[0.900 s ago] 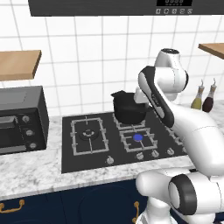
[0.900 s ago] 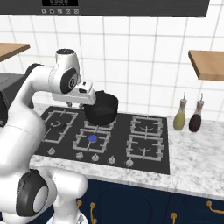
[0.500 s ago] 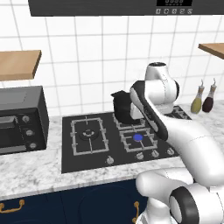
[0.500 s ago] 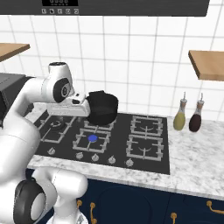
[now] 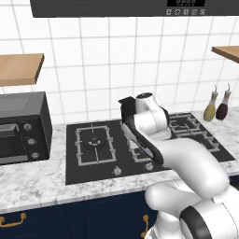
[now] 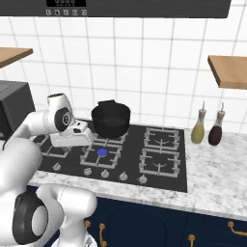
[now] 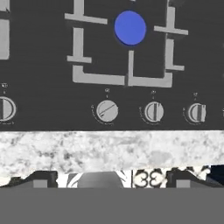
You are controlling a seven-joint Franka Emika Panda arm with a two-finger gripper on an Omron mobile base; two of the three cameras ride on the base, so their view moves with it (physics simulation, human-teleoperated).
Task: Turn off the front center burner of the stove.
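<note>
My jaws' state I could not tell. The lit front center burner point(image 7: 130, 27) sat upper middle of the hand view, its turned knob point(image 7: 106, 110) just below. Risk: I grabbed a neighbouring knob point(image 7: 153, 111) in that tight row, leaving the flame on.

The speckled marble worktop point(image 6: 212, 169) carries the stove point(image 6: 159, 181) set along its middle, a black toaster oven point(image 5: 21, 128) toward its left end, and two bottles point(image 6: 207, 128) by the back wall at its right.
</note>
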